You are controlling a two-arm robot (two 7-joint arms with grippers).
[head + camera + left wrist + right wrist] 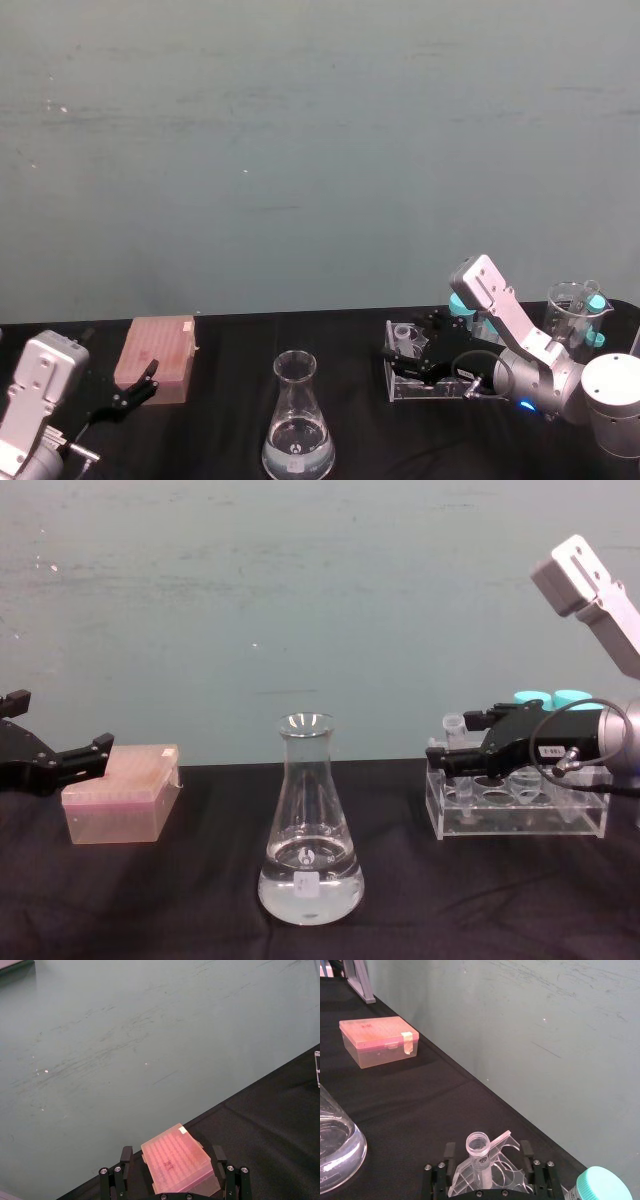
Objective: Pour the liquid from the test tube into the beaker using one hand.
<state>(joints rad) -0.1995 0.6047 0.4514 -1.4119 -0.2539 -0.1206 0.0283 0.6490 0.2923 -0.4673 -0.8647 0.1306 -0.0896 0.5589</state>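
1. The left gripper point(171, 1156) hangs low over the table's left end. Its jaws are spread wide, and the pink box point(120, 795) sits just ahead of it.
2. The beaker point(310, 820) stands upright mid-table, at 3 o'clock from the box, with clear liquid point(310, 895) in its base.
3. At the beaker's 2 o'clock, seen from overhead, the test tube point(453, 724) stands upright in the left end of a clear rack point(520, 820).
4. The right gripper point(487, 1151) straddles that tube with its jaws open, and a gap shows on each side.

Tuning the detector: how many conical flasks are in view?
1. The flask stands mid-table, between the pink box on the left and the tube rack on the right. None looks hidden.
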